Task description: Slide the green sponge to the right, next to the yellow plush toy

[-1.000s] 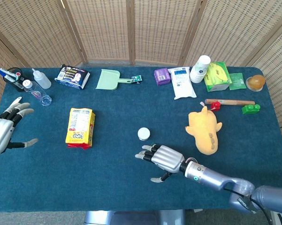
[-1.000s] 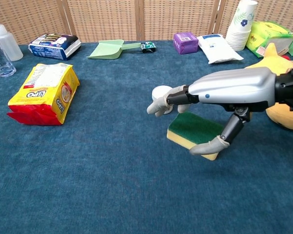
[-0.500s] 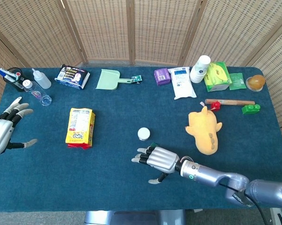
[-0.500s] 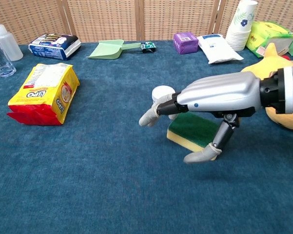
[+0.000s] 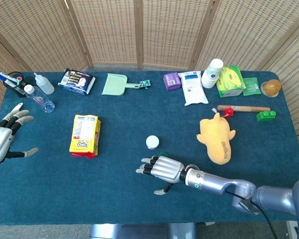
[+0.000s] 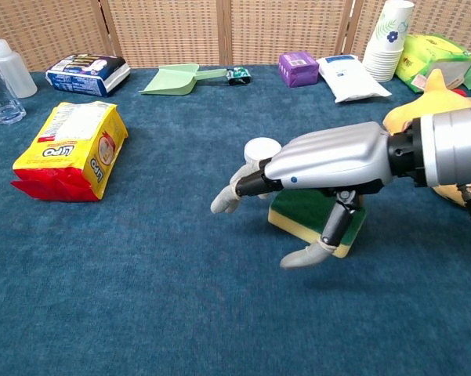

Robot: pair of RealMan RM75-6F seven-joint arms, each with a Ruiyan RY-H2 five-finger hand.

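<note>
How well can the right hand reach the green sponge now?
Probably well: the right hand hovers directly over the green sponge, fingers spread, with nothing between them.

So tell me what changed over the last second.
The right hand slid further left across the green sponge, so its fingers now reach past the sponge's left edge with the palm above it. It has taken hold of nothing. The sponge, the yellow plush toy, the white cap and the open left hand stayed where they were.
</note>
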